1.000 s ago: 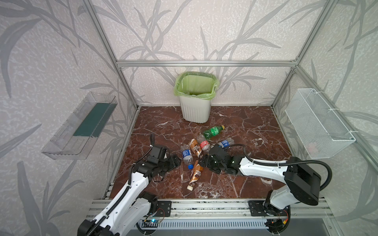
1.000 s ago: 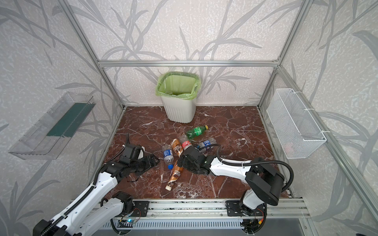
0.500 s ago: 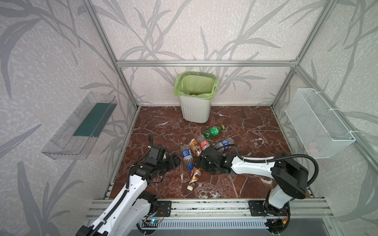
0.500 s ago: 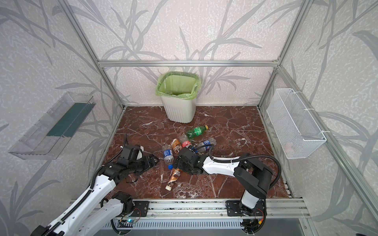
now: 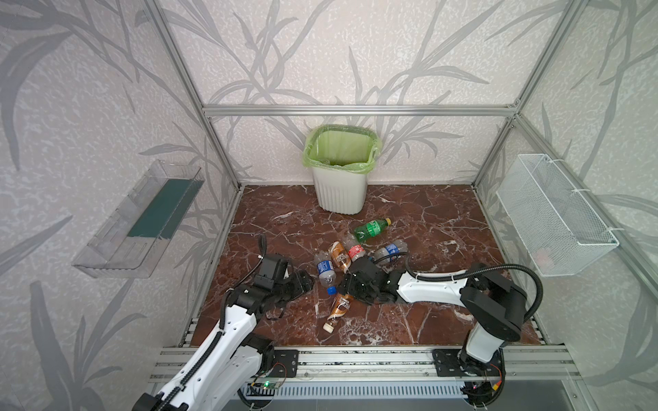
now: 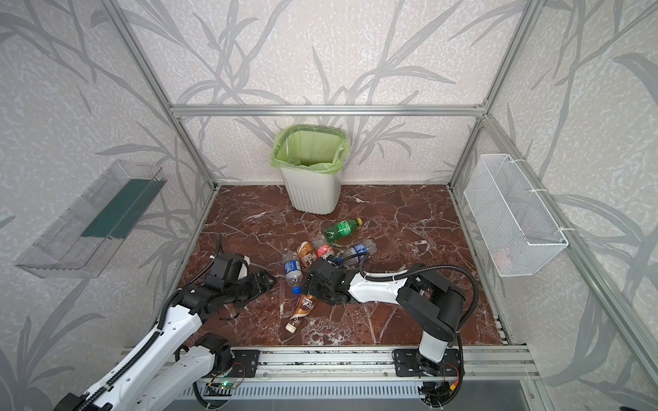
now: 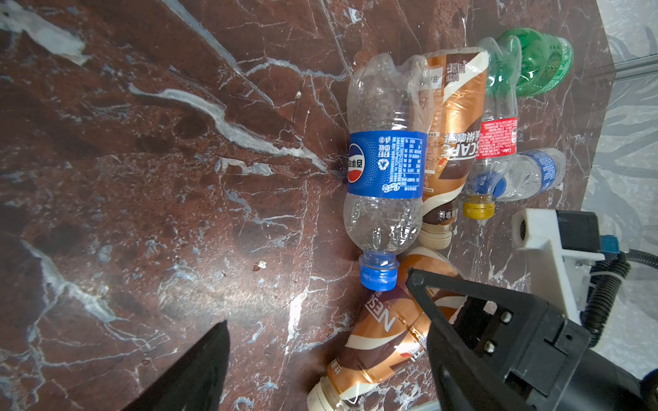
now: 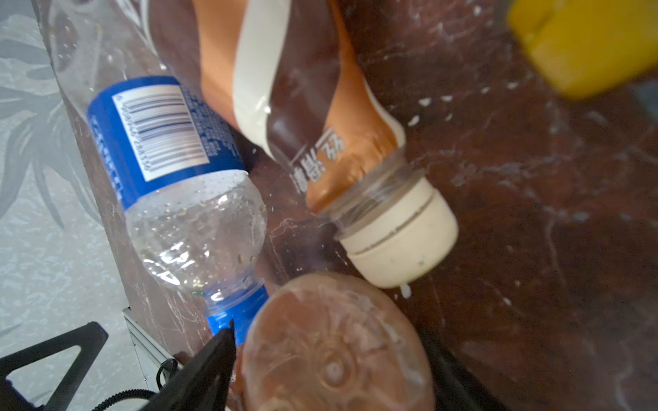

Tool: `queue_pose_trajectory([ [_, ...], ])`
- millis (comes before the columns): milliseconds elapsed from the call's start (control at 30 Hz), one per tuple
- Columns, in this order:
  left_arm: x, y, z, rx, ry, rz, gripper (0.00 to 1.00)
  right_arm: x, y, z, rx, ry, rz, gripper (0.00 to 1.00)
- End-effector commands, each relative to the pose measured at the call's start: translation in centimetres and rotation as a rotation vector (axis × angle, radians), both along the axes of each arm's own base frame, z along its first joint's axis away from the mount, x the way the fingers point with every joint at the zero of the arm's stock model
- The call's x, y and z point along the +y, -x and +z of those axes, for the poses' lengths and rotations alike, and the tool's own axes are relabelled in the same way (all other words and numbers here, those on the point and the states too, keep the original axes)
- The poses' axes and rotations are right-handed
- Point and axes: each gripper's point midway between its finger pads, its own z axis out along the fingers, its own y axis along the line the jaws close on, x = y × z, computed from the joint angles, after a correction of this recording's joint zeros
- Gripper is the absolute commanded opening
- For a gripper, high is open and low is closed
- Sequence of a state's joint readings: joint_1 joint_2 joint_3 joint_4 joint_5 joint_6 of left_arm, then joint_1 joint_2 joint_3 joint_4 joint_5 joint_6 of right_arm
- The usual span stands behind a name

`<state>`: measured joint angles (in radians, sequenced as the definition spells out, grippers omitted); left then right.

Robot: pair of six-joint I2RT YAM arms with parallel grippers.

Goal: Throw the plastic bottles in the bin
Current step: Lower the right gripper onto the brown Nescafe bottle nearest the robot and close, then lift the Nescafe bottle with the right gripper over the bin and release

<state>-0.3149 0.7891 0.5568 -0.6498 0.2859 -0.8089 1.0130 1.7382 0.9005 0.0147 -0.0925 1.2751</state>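
Observation:
Several plastic bottles lie on the red marble floor. The front brown bottle (image 5: 338, 307) (image 7: 388, 341) has its base (image 8: 334, 356) between the fingers of my right gripper (image 5: 350, 288) (image 6: 313, 284), which is closing on it. Beside it lie a clear blue-labelled bottle (image 5: 325, 270) (image 8: 167, 142), a second brown bottle (image 5: 339, 254), a red-labelled bottle (image 5: 355, 249), a green bottle (image 5: 372, 227) and another clear bottle (image 5: 390, 249). My left gripper (image 5: 306, 281) (image 6: 270, 281) hovers open and empty left of the pile. The white bin (image 5: 340, 192) with a green bag stands at the back wall.
A clear plastic tray (image 5: 142, 220) hangs on the left wall and a white wire basket (image 5: 555, 220) on the right wall. Aluminium posts frame the cell, and a rail (image 5: 356, 356) runs along the front edge. Bare floor lies between the pile and the bin.
My right gripper has slid left and forward onto the front brown bottle, and its jaws have narrowed round the bottle's base. The left arm has barely moved.

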Motion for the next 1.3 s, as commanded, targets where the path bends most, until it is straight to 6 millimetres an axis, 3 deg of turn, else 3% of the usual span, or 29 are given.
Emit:
queue_pose_trajectory([
  [0, 0.4, 0.4, -0.5, 0.008, -0.009, 0.020, 0.86, -0.5, 0.6, -1.8, 0.039, 0.046, 0.003, 0.77],
  [233, 0.3, 0.3, -0.6, 0.011, -0.010, 0.014, 0.86, -0.9, 0.7, -1.9, 0.033, 0.084, 0.011, 0.74],
  [433, 0.4, 0.3, -0.5, 0.009, -0.012, 0.016, 0.86, -2.5, 1.2, -1.7, 0.032, 0.147, 0.025, 0.71],
  [867, 0.5, 0.1, -0.6, 0.013, -0.023, 0.019, 0.86, -8.8, 3.1, -0.4, 0.040, 0.353, 0.062, 0.68],
  [1133, 0.5, -0.2, -0.5, 0.012, -0.029, 0.018, 0.86, -13.6, 2.7, -0.7, 0.062, 0.482, 0.034, 0.68],
  [1267, 0.5, -0.2, -0.5, 0.014, -0.032, 0.019, 0.86, -15.0, 2.5, -0.3, 0.060, 0.558, 0.065, 0.73],
])
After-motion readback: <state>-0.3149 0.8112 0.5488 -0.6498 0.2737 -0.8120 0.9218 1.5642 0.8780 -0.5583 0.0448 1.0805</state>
